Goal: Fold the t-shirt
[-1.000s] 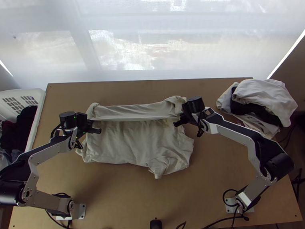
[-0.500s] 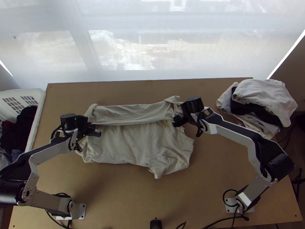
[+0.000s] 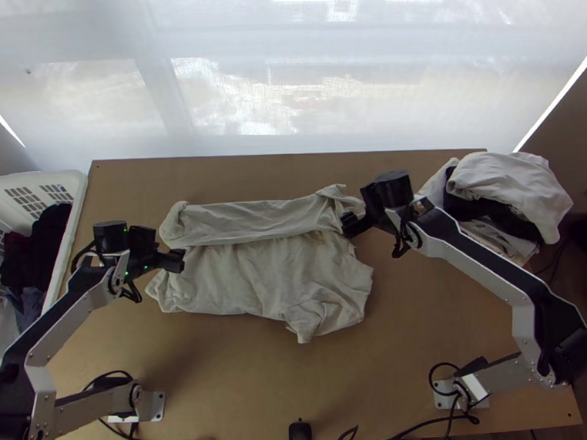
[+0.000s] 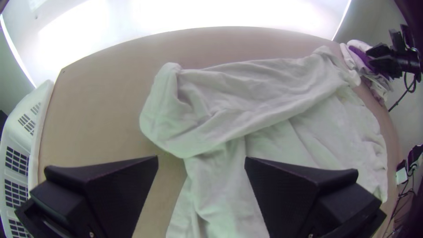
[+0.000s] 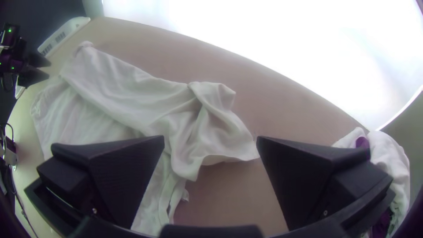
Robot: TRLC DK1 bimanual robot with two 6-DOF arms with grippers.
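A cream t-shirt (image 3: 257,275) lies on the table, its far part folded over in a band toward the near side, with a bunched corner at its near right. My left gripper (image 3: 170,264) is over the shirt's left side, and my right gripper (image 3: 354,222) is at the band's right end. In the left wrist view, the left gripper (image 4: 201,163) is open, the shirt (image 4: 264,101) beyond and below its fingers. In the right wrist view, the right gripper (image 5: 210,143) stands open above the shirt's folded end (image 5: 216,128). Neither holds cloth.
A white basket (image 3: 75,198) with dark clothes (image 3: 38,248) stands at the table's left edge. A pile of pale and dark garments (image 3: 508,185) lies at the far right. Bare table (image 3: 299,389) stretches along the near side.
Both grippers have let go of the band, which has come down flatter on the shirt. The left arm has drawn back to the left, the right arm a little to the right.
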